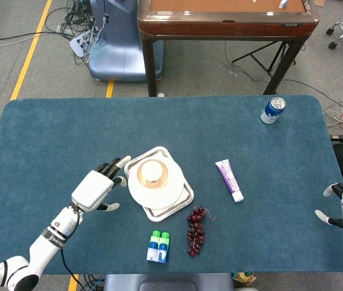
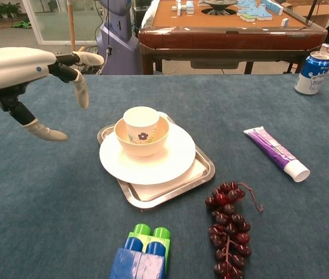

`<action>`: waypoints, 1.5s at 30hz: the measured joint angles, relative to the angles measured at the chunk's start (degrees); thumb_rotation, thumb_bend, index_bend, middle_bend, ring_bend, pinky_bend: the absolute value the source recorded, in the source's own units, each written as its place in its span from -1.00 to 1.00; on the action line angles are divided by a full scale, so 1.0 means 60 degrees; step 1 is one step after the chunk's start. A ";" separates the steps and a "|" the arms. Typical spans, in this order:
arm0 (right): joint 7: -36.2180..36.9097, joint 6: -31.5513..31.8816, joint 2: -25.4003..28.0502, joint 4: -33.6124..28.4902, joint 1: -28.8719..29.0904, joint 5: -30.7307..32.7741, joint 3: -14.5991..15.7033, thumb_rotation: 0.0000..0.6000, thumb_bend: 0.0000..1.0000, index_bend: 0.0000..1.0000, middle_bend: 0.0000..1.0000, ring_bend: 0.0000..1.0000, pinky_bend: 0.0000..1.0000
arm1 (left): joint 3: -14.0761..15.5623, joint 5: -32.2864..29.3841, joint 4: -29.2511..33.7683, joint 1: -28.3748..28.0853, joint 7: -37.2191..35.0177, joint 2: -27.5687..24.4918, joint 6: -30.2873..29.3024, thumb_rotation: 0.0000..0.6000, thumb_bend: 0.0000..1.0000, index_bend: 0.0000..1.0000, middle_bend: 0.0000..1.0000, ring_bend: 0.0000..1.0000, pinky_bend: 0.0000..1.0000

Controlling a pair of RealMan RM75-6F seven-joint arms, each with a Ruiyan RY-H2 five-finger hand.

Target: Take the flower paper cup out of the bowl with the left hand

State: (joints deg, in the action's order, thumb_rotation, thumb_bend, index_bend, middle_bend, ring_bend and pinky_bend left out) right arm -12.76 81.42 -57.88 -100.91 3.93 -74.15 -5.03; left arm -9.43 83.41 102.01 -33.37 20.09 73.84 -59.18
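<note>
My left hand (image 1: 97, 187) hovers spread and empty, near the tray (image 1: 185, 195). The flower paper cup (image 2: 140, 124) stands upright in the bowl (image 2: 153, 145) just past my fingertips (image 1: 122, 161), the bowl on a white plate (image 2: 176, 160). I judge the best approach is to come over the bowl's rim, close thumb and fingers lightly on the cup's wall above it, then lift straight up without crushing it or dragging the bowl.
</note>
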 measured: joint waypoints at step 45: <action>-0.0001 -0.0396 0.0397 -0.0321 0.0061 0.0588 -0.0033 1.00 -0.71 -0.02 -0.11 -0.34 -0.18 | -0.0648 -0.1806 -0.2233 -0.2312 0.0213 0.2473 0.0716 1.00 -0.78 0.02 -1.00 -1.00 -0.76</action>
State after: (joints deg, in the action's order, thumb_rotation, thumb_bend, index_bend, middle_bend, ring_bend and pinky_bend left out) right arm -12.76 79.05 -55.50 -102.83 4.30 -70.62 -5.22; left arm -13.32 72.58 88.61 -47.24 21.37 88.68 -54.89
